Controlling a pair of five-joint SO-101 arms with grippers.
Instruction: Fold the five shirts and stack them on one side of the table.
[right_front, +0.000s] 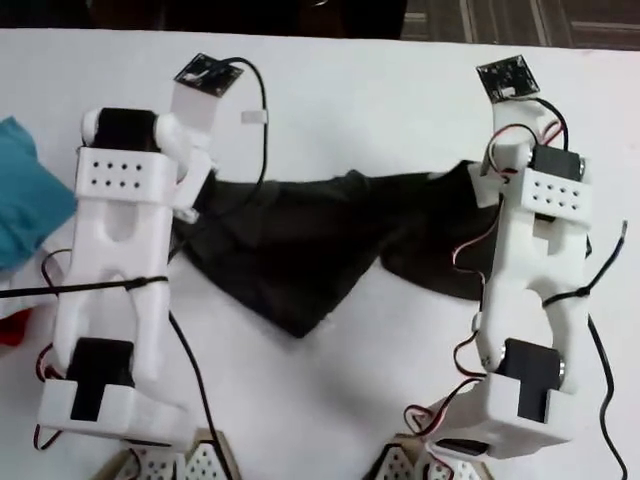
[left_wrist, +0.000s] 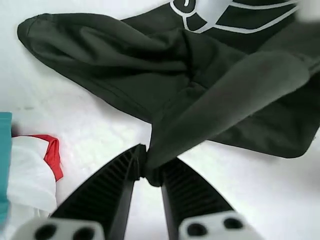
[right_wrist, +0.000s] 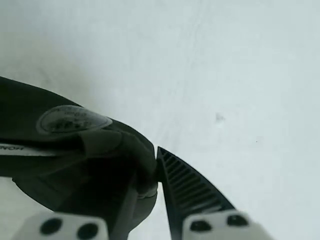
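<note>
- White counter (right_front: 350, 90) runs across the whole high view, with a strip of darker floor beyond its far edge.
- Two white arms stand side by side at the near edge, both stretched away over the counter.
- A black shirt (right_front: 300, 250) lies crumpled on the counter between the two arms. It spreads from one arm to the other, and a point of cloth hangs toward the near edge.
- The left end effector (left_wrist: 148, 167) is closed tight on a bunched fold of the black shirt. The cloth rises from between its dark ribbed fingers (left_wrist: 110, 185) in a taut ridge, lifted off the counter.
- A white print (left_wrist: 215, 12) shows on the part of the shirt lying flat farther off.
- The right end effector (right_wrist: 147, 165) is pinched on the shirt's edge by the collar, where a round label (right_wrist: 72, 119) shows. One ribbed finger (right_wrist: 190, 190) is bare, and the other is mostly covered by cloth.
- A teal shirt (right_front: 25, 190) sits at the counter's left edge, beside the left arm.
- Just beside it lies a white and red garment (left_wrist: 35, 165), well apart from the black shirt.
</note>
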